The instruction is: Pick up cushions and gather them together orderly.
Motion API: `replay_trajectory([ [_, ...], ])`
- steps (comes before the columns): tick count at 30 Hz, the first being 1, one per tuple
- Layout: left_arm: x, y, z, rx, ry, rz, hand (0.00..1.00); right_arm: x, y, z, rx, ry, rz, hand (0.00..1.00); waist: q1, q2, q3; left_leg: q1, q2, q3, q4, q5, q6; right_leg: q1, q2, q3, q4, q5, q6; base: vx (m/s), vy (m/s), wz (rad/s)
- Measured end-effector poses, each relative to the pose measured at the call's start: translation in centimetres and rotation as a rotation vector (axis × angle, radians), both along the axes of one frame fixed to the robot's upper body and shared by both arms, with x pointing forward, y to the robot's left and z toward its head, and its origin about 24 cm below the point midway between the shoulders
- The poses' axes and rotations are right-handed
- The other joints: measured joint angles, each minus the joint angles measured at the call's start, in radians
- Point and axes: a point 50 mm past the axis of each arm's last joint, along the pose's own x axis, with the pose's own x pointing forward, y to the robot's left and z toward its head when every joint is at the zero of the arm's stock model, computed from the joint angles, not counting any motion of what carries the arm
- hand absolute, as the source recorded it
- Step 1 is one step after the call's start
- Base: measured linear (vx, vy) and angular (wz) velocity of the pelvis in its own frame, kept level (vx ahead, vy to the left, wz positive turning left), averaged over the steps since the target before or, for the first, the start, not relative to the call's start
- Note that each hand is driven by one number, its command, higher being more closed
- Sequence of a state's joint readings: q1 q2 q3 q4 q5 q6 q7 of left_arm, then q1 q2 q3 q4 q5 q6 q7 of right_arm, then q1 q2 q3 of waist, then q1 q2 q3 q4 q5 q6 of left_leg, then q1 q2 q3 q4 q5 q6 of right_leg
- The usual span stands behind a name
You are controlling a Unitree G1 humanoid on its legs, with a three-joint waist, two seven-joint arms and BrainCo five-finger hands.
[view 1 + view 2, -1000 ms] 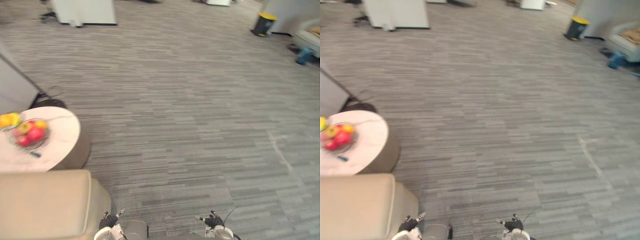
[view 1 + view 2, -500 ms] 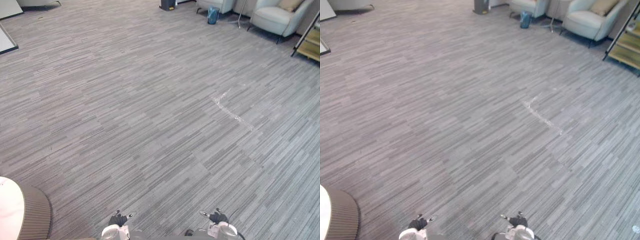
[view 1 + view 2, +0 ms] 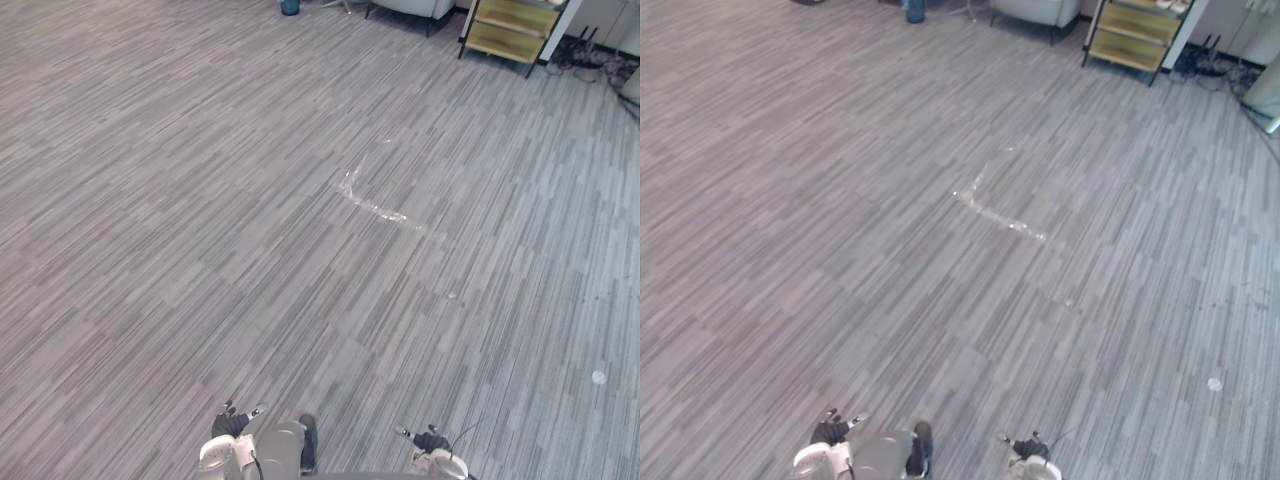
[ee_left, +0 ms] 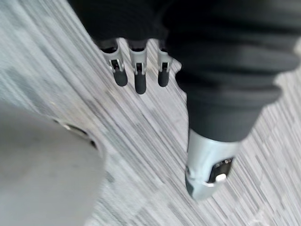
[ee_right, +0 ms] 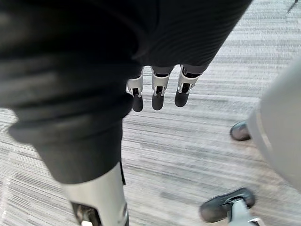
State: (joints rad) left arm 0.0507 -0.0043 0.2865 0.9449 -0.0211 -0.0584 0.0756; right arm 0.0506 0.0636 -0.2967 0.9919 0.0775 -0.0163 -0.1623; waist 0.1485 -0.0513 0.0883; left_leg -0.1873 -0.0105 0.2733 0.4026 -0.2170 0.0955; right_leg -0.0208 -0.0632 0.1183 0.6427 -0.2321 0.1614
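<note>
carpet (image 3: 200, 200) underfoot, short grey pile in narrow streaked planks, laid in offset rows across a wide, open room. on it a thin, hooked scuff (image 3: 372, 203), chalky pale against the grey, and further right a small round white speck (image 3: 598, 377). at the far edge a low shelf unit (image 3: 505, 28) of yellowish boards in a dark frame, with a round blue container (image 3: 290, 6) well to its left. between them, the pale underside of an armchair (image 3: 1035, 8) on thin dark legs. just right of the shelf unit, a tangle of dark cables (image 3: 600, 55) on the floor.

in the head views, left hand (image 3: 235, 420) and right hand (image 3: 428, 440) low at the near edge, small and well apart. closer in the wrist views: dark ribbed covers, soft and rounded. left fingers (image 4: 136, 77) silver with dark blunt tips, straight in a row, thumb set apart, holding nothing. right fingers (image 5: 157, 94) likewise straight and relaxed above bare carpet, nothing in the grasp.

cannot tell where the cushions lie.
</note>
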Motion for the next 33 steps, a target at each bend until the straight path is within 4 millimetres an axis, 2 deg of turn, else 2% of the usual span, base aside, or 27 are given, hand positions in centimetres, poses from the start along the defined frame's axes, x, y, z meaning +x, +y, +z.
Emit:
replay_trajectory([
  [1, 0.0, -0.1, 0.0, -0.002, 0.004, -0.005, 0.00, 0.0, 0.0, 0.0, -0.001, -0.001, 0.004, 0.00, -0.002, 0.004, 0.004, 0.034, 0.000, -0.010, -0.013, -0.015, 0.000, -0.041, 0.002, -0.004, 0.099, 0.038, 0.036, 0.46, 0.080, -0.63],
  [2, 0.1, -0.5, -0.2, -0.006, 0.017, -0.028, 0.00, 0.2, -0.3, 0.2, -0.011, -0.019, 0.006, 0.00, -0.004, 0.018, 0.011, 0.135, 0.002, -0.040, -0.052, -0.076, -0.026, -0.135, 0.010, -0.040, 0.344, 0.040, 0.033, 0.37, 0.047, -0.39],
  [3, 0.1, -0.5, -0.3, -0.003, 0.032, -0.046, 0.00, 0.3, -0.5, 0.3, -0.018, -0.031, 0.004, 0.00, -0.012, 0.026, 0.015, 0.189, 0.001, -0.041, -0.073, -0.099, -0.032, -0.190, 0.001, -0.079, 0.429, 0.010, -0.017, 0.52, 0.022, -0.22],
  [4, 0.1, -0.6, -0.4, -0.002, 0.045, -0.057, 0.00, 0.6, -0.7, 0.6, -0.026, -0.050, 0.003, 0.00, -0.035, 0.023, 0.015, 0.248, 0.003, -0.051, -0.094, -0.115, -0.026, -0.246, -0.014, -0.151, 0.441, -0.022, -0.066, 0.42, -0.009, 0.10],
  [6, 0.8, -1.2, -0.3, -0.012, 0.037, -0.073, 0.00, 1.0, -1.2, 0.9, -0.041, -0.080, -0.012, 0.00, -0.054, 0.027, 0.018, 0.316, 0.019, -0.073, -0.127, -0.151, -0.046, -0.337, -0.044, -0.269, 0.380, -0.056, -0.094, 0.48, -0.035, 0.28],
  [7, 1.0, -1.7, -0.3, -0.025, 0.036, -0.077, 0.00, 1.2, -1.6, 1.1, -0.050, -0.090, -0.021, 0.00, -0.057, 0.025, 0.025, 0.371, 0.026, -0.075, -0.163, -0.152, -0.047, -0.381, -0.067, -0.337, 0.278, -0.063, -0.114, 0.47, -0.050, 0.24],
  [8, 1.0, -1.9, -0.3, -0.030, 0.037, -0.078, 0.00, 1.3, -1.8, 1.1, -0.055, -0.093, -0.021, 0.00, -0.059, 0.028, 0.028, 0.388, 0.032, -0.075, -0.181, -0.152, -0.047, -0.388, -0.070, -0.362, 0.224, -0.061, -0.119, 0.50, -0.074, 0.24],
  [10, 1.1, -2.5, -0.3, -0.034, 0.036, -0.110, 0.00, 1.2, -2.2, 1.1, -0.060, -0.088, -0.038, 0.00, -0.075, 0.029, 0.030, 0.452, 0.050, -0.091, -0.237, -0.152, -0.048, -0.416, -0.063, -0.410, -0.054, 0.011, -0.141, 0.48, -0.115, 0.47],
  [11, 0.9, -2.4, -0.4, -0.030, 0.043, -0.120, 0.00, 1.3, -2.3, 1.0, -0.058, -0.081, -0.043, 0.00, -0.090, 0.024, 0.034, 0.486, 0.047, -0.126, -0.252, -0.153, -0.049, -0.418, -0.046, -0.378, -0.171, 0.130, -0.168, 0.63, -0.202, 0.53],
  [12, 0.7, -3.0, -0.6, -0.046, 0.057, -0.121, 0.00, 1.2, -2.9, 0.9, -0.069, -0.062, -0.040, 0.00, -0.099, 0.048, 0.031, 0.506, 0.077, -0.159, -0.239, -0.148, -0.058, -0.407, -0.017, -0.366, -0.142, 0.170, -0.214, 0.78, -0.251, 0.33],
  [14, 1.0, -3.7, -0.5, -0.066, 0.045, -0.116, 0.00, 1.5, -3.7, 1.1, -0.090, -0.063, -0.040, 0.00, -0.096, 0.089, 0.039, 0.464, 0.107, -0.203, -0.104, -0.085, -0.150, -0.384, 0.000, -0.381, -0.094, 0.083, -0.228, 0.72, -0.245, 0.06],
  [15, 1.1, -3.7, -0.5, -0.066, 0.044, -0.113, 0.00, 1.6, -3.8, 1.2, -0.094, -0.068, -0.040, 0.00, -0.097, 0.096, 0.043, 0.446, 0.111, -0.207, -0.051, -0.068, -0.145, -0.374, 0.008, -0.381, -0.094, 0.069, -0.229, 0.66, -0.228, -0.05],
  [16, 1.2, -3.7, -0.5, -0.065, 0.041, -0.109, 0.00, 1.8, -4.1, 1.3, -0.106, -0.075, -0.031, 0.00, -0.100, 0.126, 0.059, 0.310, 0.140, -0.235, 0.288, 0.068, -0.135, -0.290, 0.038, -0.382, -0.134, 0.032, -0.240, 0.64, -0.173, -0.16],
  [17, 1.0, -3.6, -0.5, -0.065, 0.045, -0.101, 0.00, 1.8, -4.2, 1.3, -0.105, -0.076, -0.038, 0.00, -0.092, 0.133, 0.067, 0.240, 0.162, -0.251, 0.444, 0.119, -0.134, -0.244, 0.057, -0.379, -0.167, 0.023, -0.247, 0.62, -0.138, -0.26],
  [18, 1.0, -3.4, -0.5, -0.064, 0.040, -0.086, 0.00, 1.7, -4.0, 1.2, -0.098, -0.072, -0.052, 0.00, -0.087, 0.134, 0.071, 0.171, 0.180, -0.250, 0.591, 0.107, -0.125, -0.185, 0.080, -0.370, -0.203, 0.011, -0.256, 0.59, -0.082, -0.32],
  [19, 1.6, -2.9, -0.1, -0.049, 0.013, -0.078, 0.00, 1.8, -3.2, 1.1, -0.074, -0.074, -0.057, 0.00, -0.082, 0.123, 0.084, 0.082, 0.191, -0.240, 0.725, 0.060, -0.120, -0.085, 0.090, -0.356, -0.250, -0.003, -0.266, 0.64, -0.079, -0.38],
  [21, 2.1, -2.4, 0.3, -0.033, -0.022, -0.077, 0.00, 1.7, -2.0, 0.9, -0.036, -0.069, -0.051, 0.00, -0.068, 0.087, 0.091, -0.031, 0.186, -0.199, 0.719, 0.007, -0.114, 0.031, 0.086, -0.327, -0.336, -0.015, -0.254, 0.60, -0.067, -0.39],
  [23, 2.9, -2.7, 0.8, -0.029, -0.066, -0.104, 0.00, 1.9, -1.3, 0.8, -0.010, -0.074, -0.066, 0.00, -0.059, 0.082, 0.086, -0.150, 0.178, -0.139, 0.512, -0.035, -0.116, 0.124, 0.075, -0.296, -0.412, -0.037, -0.224, 0.47, 0.022, -0.39],
  [24, 2.9, -3.0, 0.8, -0.036, -0.073, -0.104, 0.00, 1.8, -1.2, 0.8, -0.006, -0.070, -0.073, 0.00, -0.055, 0.084, 0.086, -0.165, 0.167, -0.127, 0.403, -0.035, -0.114, 0.147, 0.068, -0.285, -0.423, -0.047, -0.214, 0.54, 0.109, -0.36],
  [26, 3.2, -2.9, 1.1, -0.033, -0.094, -0.092, 0.00, 1.4, -1.3, 0.7, -0.010, -0.060, -0.080, 0.00, -0.035, 0.081, 0.085, -0.198, 0.108, -0.134, 0.090, 0.013, -0.119, 0.215, 0.029, -0.242, -0.437, -0.109, -0.182, 0.60, 0.192, -0.47],
  [27, 3.1, -2.9, 1.1, -0.032, -0.096, -0.088, 0.00, 1.4, -1.3, 0.6, -0.008, -0.056, -0.079, 0.00, -0.030, 0.079, 0.082, -0.199, 0.096, -0.150, 0.021, 0.048, -0.125, 0.224, 0.020, -0.224, -0.436, -0.130, -0.169, 0.61, 0.278, -0.79],
  [28, 2.8, -2.5, 1.1, -0.026, -0.100, -0.072, 0.00, 1.3, -1.1, 0.5, -0.002, -0.043, -0.071, 0.00, -0.014, 0.059, 0.066, -0.197, 0.082, -0.143, 0.041, 0.135, -0.126, 0.245, -0.004, -0.180, -0.438, -0.167, -0.163, 0.50, 0.261, -0.76],
  [29, 2.6, -2.1, 1.0, -0.017, -0.097, -0.065, 0.00, 1.2, -0.7, 0.4, 0.006, -0.037, -0.068, 0.00, -0.012, 0.054, 0.051, -0.199, 0.070, -0.136, 0.064, 0.132, -0.116, 0.252, -0.014, -0.158, -0.434, -0.172, -0.165, 0.68, 0.300, -0.80],
  [30, 2.4, -1.3, 1.0, 0.000, -0.089, -0.050, 0.00, 0.7, 0.1, 0.1, 0.025, -0.016, -0.055, 0.00, -0.016, 0.013, 0.027, -0.204, 0.058, -0.097, 0.118, 0.060, -0.086, 0.241, -0.047, -0.109, -0.397, -0.161, -0.164, 0.70, 0.289, -0.56],
  [31, 2.3, -1.0, 1.0, 0.007, -0.086, -0.047, 0.00, 0.6, 0.2, 0.1, 0.023, -0.010, -0.031, 0.00, -0.012, -0.004, 0.019, -0.193, 0.057, -0.069, 0.157, 0.014, -0.067, 0.208, -0.063, -0.078, -0.301, -0.138, -0.128, 0.69, 0.274, -0.44],
  [32, 2.3, -0.9, 1.0, 0.009, -0.082, -0.049, 0.00, 0.6, 0.2, 0.1, 0.019, -0.010, -0.030, 0.00, -0.013, -0.008, 0.017, -0.182, 0.054, -0.065, 0.166, -0.007, -0.057, 0.181, -0.066, -0.075, -0.226, -0.122, -0.116, 0.75, 0.333, -0.37],
  [33, 2.5, -0.7, 0.8, 0.012, -0.064, -0.057, 0.00, 0.7, 0.1, 0.1, 0.018, -0.013, -0.032, 0.00, -0.017, -0.013, 0.027, -0.098, 0.042, -0.061, 0.134, -0.051, -0.049, 0.063, -0.082, -0.093, 0.064, -0.069, -0.043, 0.71, 0.294, -0.18],
])
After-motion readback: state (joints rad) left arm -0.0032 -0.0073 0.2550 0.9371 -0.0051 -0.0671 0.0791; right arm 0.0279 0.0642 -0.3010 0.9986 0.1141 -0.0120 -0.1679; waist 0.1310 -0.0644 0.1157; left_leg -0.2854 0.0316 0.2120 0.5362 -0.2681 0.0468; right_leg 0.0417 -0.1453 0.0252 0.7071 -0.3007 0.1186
